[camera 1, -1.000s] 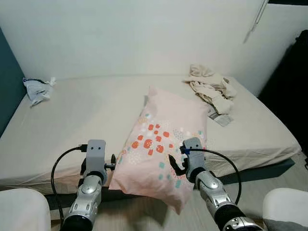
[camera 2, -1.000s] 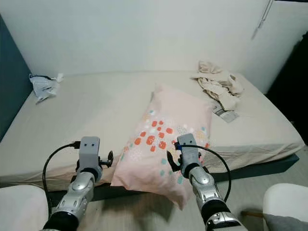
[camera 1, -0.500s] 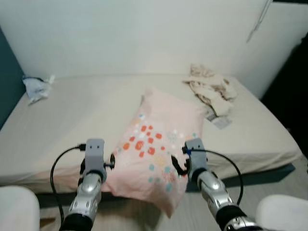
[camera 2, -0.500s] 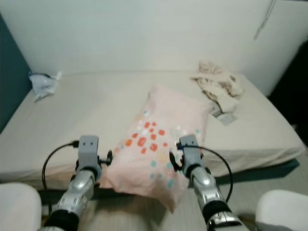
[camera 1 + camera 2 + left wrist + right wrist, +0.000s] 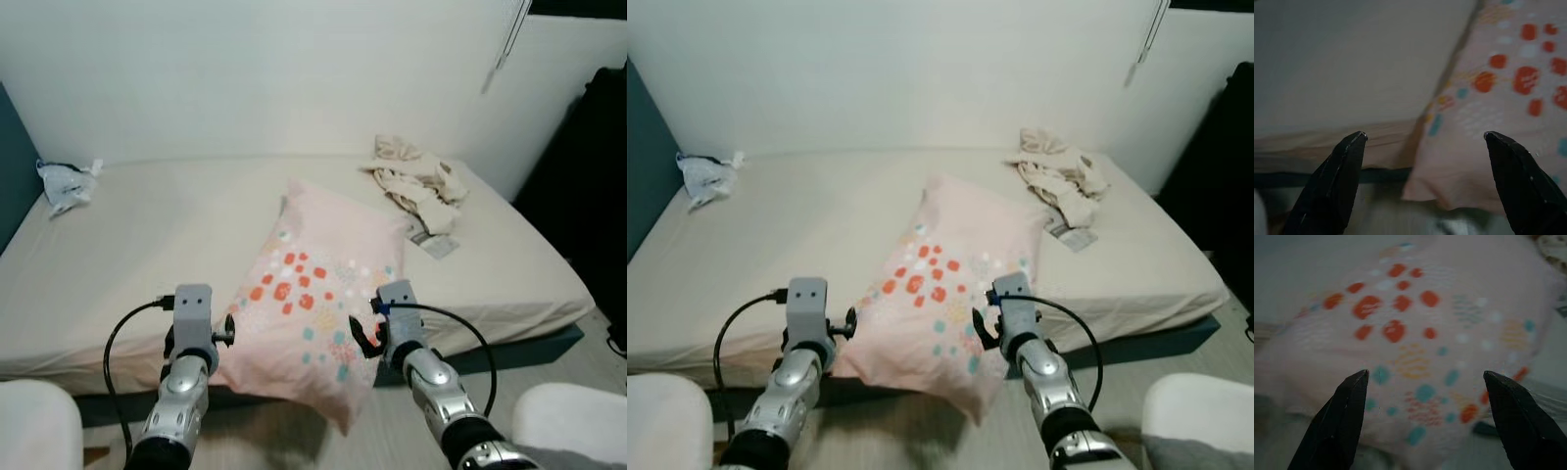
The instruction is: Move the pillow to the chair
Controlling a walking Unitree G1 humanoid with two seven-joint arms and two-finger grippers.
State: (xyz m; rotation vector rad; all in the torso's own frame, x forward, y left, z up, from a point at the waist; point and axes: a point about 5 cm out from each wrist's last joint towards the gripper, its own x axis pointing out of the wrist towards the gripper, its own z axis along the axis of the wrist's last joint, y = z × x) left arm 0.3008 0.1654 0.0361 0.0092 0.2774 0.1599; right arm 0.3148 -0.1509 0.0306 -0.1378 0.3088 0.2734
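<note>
Left gripper: fingers spread apart, at the near bed edge beside the pillow's lower left corner, gripping nothing. Right gripper: fingers spread apart, facing the pillow's patterned face, gripping nothing.

Pillow: soft pink fabric, rectangular, printed with orange-red and teal dots. It lies diagonally on the bed, its near corner overhanging the bed edge between the two grippers.

Bed covering: smooth beige sheet.

Far right: crumpled cream cloth. Far left: crumpled pale bag. No legible writing.
</note>
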